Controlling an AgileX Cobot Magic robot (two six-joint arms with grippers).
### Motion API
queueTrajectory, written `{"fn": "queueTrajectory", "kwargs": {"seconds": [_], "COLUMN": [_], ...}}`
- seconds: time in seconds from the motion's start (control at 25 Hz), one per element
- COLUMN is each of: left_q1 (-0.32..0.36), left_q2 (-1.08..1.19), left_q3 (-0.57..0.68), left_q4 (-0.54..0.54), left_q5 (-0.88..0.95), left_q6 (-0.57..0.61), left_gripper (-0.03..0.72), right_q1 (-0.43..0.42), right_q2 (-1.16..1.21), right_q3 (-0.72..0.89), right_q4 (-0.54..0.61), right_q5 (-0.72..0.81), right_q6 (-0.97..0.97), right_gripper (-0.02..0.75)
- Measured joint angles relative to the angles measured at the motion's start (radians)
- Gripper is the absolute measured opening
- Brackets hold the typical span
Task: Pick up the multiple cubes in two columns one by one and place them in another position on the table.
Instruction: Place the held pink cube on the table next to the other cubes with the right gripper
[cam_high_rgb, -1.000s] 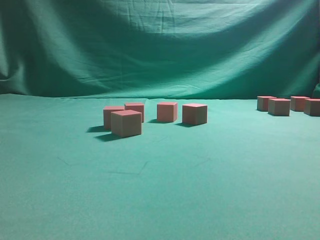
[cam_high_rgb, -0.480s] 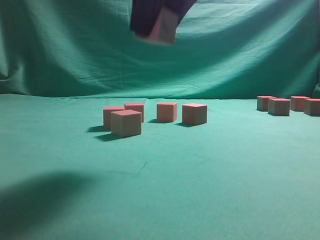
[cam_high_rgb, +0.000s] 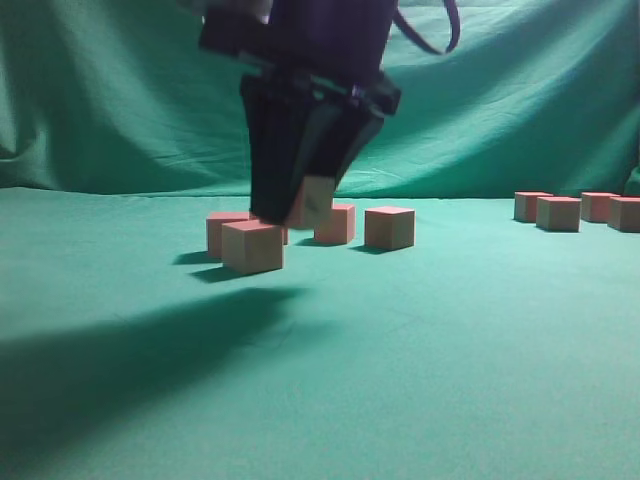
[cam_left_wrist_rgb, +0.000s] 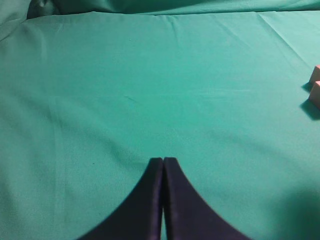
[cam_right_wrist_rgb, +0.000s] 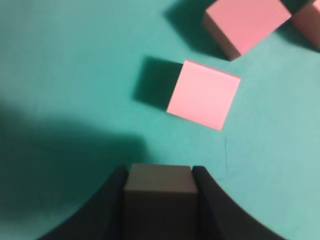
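Currently the right pincer (cam_high_rgb: 308, 205) is closed on one cube (cam_high_rgb: 318, 201), its jaws pressed against two opposite faces. In the right wrist view the held cube (cam_right_wrist_rgb: 160, 192) sits squarely between the jaws, above bare green cloth. In the exterior view it hangs clear of the bench (cam_high_rgb: 450, 340), low over the left group and partly in front of it.

Left group, four cubes visible on the bench:
- near cube (cam_high_rgb: 252, 246), at the front
- left cube (cam_high_rgb: 222, 228), just behind it
- middle cube (cam_high_rgb: 340, 222), partly hidden by the pincer
- right cube (cam_high_rgb: 389, 227), standing apart

A fifth cube stands behind the pincer.

Right group, four cubes at the far right edge: first (cam_high_rgb: 530, 205), second (cam_high_rgb: 558, 213), third (cam_high_rgb: 597, 206), fourth (cam_high_rgb: 626, 214). They stand close together in what reads as two short rows.

The left pincer (cam_left_wrist_rgb: 163, 161) is closed and empty, hovering over bare cloth. Two cube corners (cam_left_wrist_rgb: 316, 86) show at the right edge of its view.

Progress, as a judgement: the task is roughly half complete. If the left group is the destination, the held cube needs release there, and four cubes at the right await transfer. The pictures alone do not settle which group is the source.
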Motion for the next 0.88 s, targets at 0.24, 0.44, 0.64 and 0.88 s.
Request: {"fn": "queueTrajectory", "kwargs": {"seconds": [0.24,0.44,0.64,0.88], "left_q1": [0.0,0.0,0.0,0.0], "left_q2": [0.0,0.0,0.0,0.0], "left_q3": [0.0,0.0,0.0,0.0], "left_q4": [0.0,0.0,0.0,0.0], "left_q5": [0.0,0.0,0.0,0.0], "left_q6": [0.0,0.0,0.0,0.0], "left_gripper": [0.0,0.0,0.0,0.0], "right_q1": [0.0,0.0,0.0,0.0], "right_q2": [0.049,0.051,0.051,0.051], "right_q3": [0.0,0.0,0.0,0.0], "right_q4": [-0.065,-0.089,-0.093,-0.095], "right_q5": [-0.041,-0.069,-0.083,-0.089], "right_q6": [0.0,0.0,-0.021,-0.041], "right_gripper": [0.266,0.266,0.266,0.266]}}
